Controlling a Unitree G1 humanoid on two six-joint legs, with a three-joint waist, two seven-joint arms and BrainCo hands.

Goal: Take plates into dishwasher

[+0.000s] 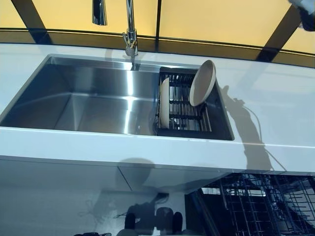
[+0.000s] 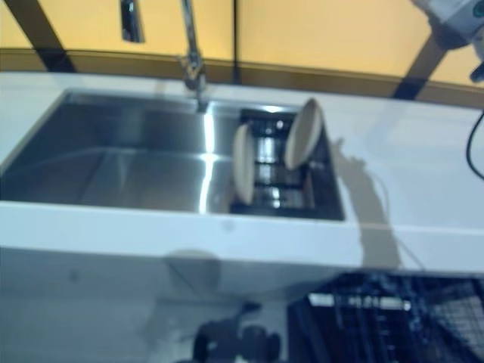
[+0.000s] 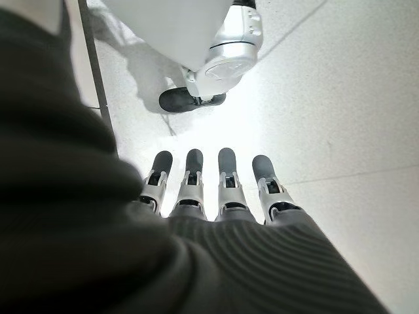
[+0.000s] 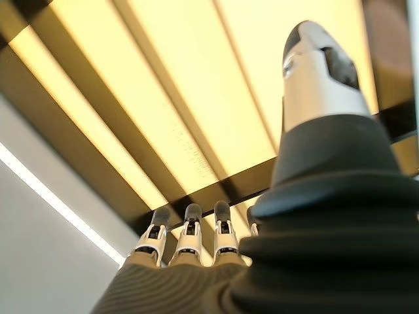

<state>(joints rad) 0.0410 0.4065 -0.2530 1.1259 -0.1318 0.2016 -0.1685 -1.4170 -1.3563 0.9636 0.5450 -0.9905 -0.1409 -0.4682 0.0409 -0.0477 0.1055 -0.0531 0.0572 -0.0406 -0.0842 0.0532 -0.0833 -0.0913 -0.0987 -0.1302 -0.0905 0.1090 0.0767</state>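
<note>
**Supervisor:** Where are the plates, and what are the hands doing?

**Operator:** I am seeing two plates standing on edge in the dark rack (image 1: 184, 114) at the right end of the sink (image 1: 88, 98). The taller plate (image 1: 202, 82) is leaning toward the right rim; the smaller plate (image 1: 165, 102) is standing at the rack's left side. Nothing is touching either one. The left hand (image 3: 216, 190) is hanging low, pointing at the floor, fingers straight and relaxed, carrying nothing. The right hand (image 4: 190, 239) is raised high at the upper right, fingers extended and released, also carrying nothing.

**Supervisor:** And the dishwasher?

**Operator:** Its wire basket (image 1: 261, 206) is showing below the counter (image 1: 275, 98) at lower right, apparently pulled out, though I am hedging there because only part of it is in view.

**Supervisor:** Risks from here?

**Operator:** I am judging the first grasp as not yet begun. The leaning plate is resting loosely, so a reach brushing its upper edge could be tipping it against the sink wall or into the neighbouring plate. The faucet (image 1: 130, 29) is standing just left of the rack, so a wide approach risks clipping it. A thin glazed rim could also be slipping from a weak pinch during the carry down to the basket.
</note>
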